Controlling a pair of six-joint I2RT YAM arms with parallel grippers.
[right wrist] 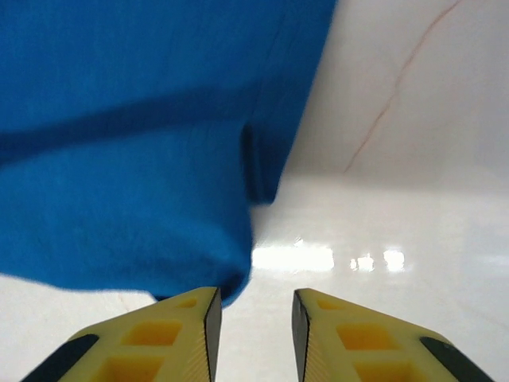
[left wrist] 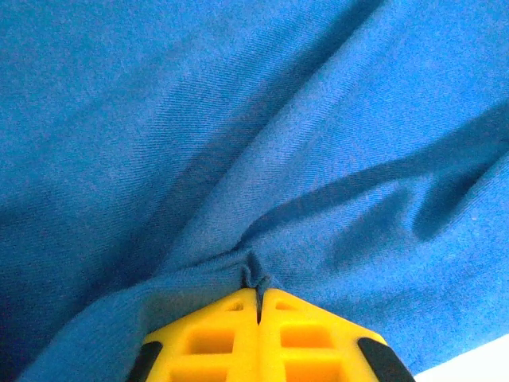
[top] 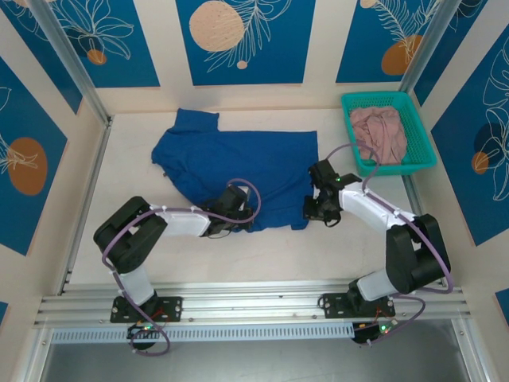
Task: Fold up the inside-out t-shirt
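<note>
The royal-blue inside-out t-shirt (top: 238, 163) lies spread on the table, a sleeve pointing to the back left. My left gripper (top: 238, 213) sits at the shirt's near edge, and its yellow jaws are shut on a pinched fold of the blue cloth (left wrist: 257, 274). My right gripper (top: 316, 208) is at the shirt's near right corner. In the right wrist view the right gripper (right wrist: 254, 306) is open with bare table between its fingers, and the shirt's corner (right wrist: 231, 270) hangs just in front of the left finger (right wrist: 187, 326).
A teal basket (top: 417, 131) holding a dusty-pink garment (top: 380, 131) stands at the back right. Aluminium posts and patterned walls close in the table on three sides. Bare white table (top: 286, 251) lies in front of the shirt.
</note>
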